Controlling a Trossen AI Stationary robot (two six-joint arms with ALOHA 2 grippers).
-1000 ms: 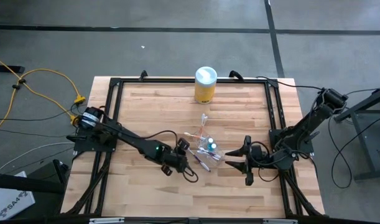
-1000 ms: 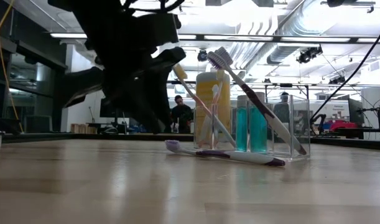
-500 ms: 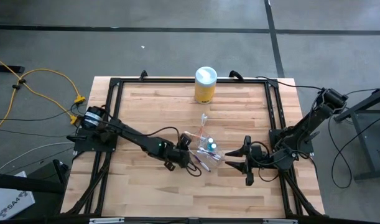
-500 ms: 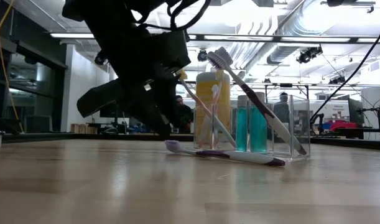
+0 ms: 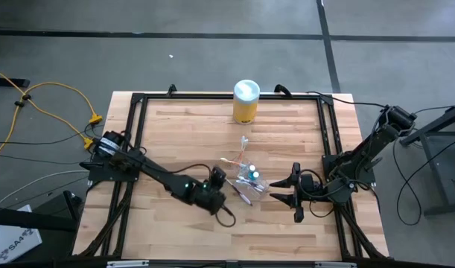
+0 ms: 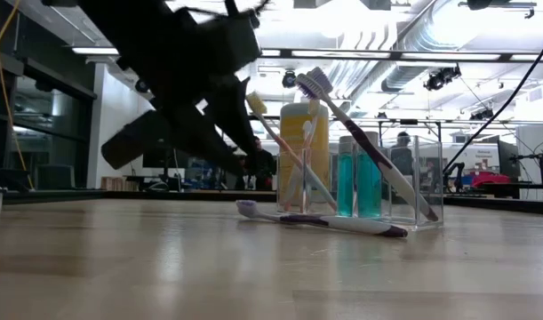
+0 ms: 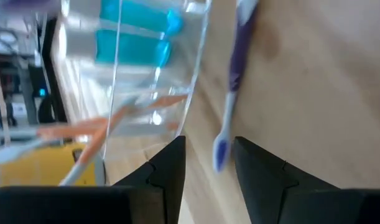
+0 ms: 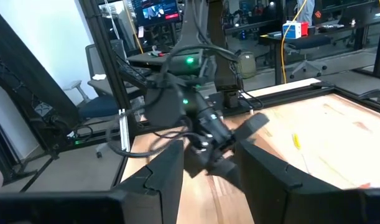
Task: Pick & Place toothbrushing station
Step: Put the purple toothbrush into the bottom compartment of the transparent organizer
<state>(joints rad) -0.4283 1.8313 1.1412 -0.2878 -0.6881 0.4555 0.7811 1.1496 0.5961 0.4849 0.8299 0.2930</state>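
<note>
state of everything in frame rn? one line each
left gripper: open, empty, beside the holder
right gripper: open, empty, right of the holder
clear holder: upright on table
purple toothbrush: flat on table
leaning toothbrushes: tilted in holder
blue tubes: upright in holder
yellow canister: upright, lid on
</note>
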